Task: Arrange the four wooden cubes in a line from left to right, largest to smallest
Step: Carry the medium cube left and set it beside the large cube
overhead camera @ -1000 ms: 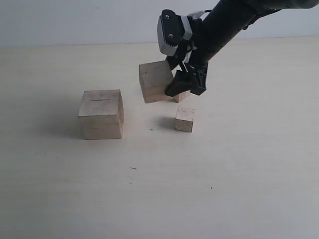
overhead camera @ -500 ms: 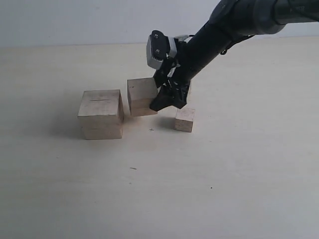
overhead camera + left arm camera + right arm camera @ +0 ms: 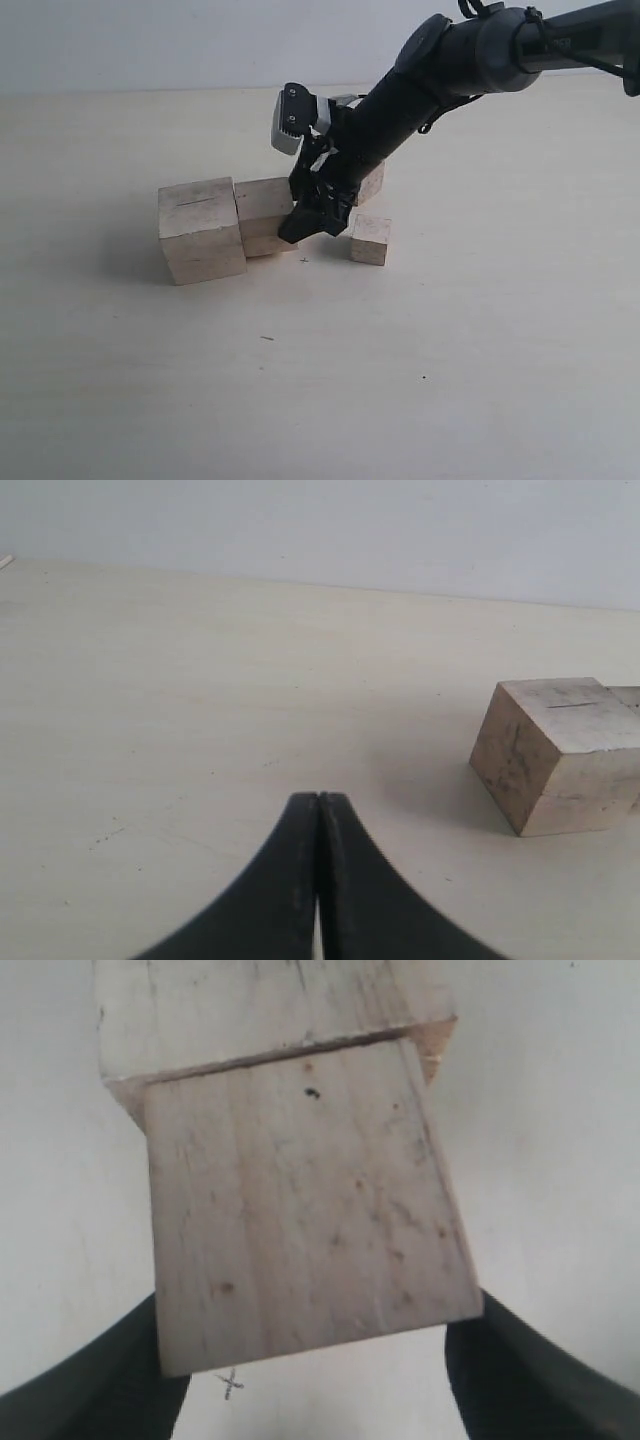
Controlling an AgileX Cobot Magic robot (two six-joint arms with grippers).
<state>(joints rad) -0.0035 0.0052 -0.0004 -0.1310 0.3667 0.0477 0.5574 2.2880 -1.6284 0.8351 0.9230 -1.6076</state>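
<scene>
Second cube (image 3: 260, 212) is held in the right gripper (image 3: 288, 215), whose jaws stand wide with one finger on each side face. Its left face presses against the big cube (image 3: 200, 232), which has its crack line on top. It looks slightly tilted, and I cannot tell whether its underside is flat on the table (image 3: 450, 350). The third cube (image 3: 372, 184) lies right of the big cube and farther back, half hidden by the arm. The small cube (image 3: 371, 240) is also to the right, nearer the front and apart from the rest. The left gripper (image 3: 318, 880) has its jaws pressed together on nothing and faces the big cube from some way off.

The step in hand looks like setting the second cube down beside the big cube. To do it well:
- Ease off the sideways push so the big cube is not shoved or turned.
- Level the block and line its front with the big cube's front.
- Lower it until it rests fully.
- Open the jaws evenly and lift straight up, clear of the small cube just beside the fingers.
</scene>
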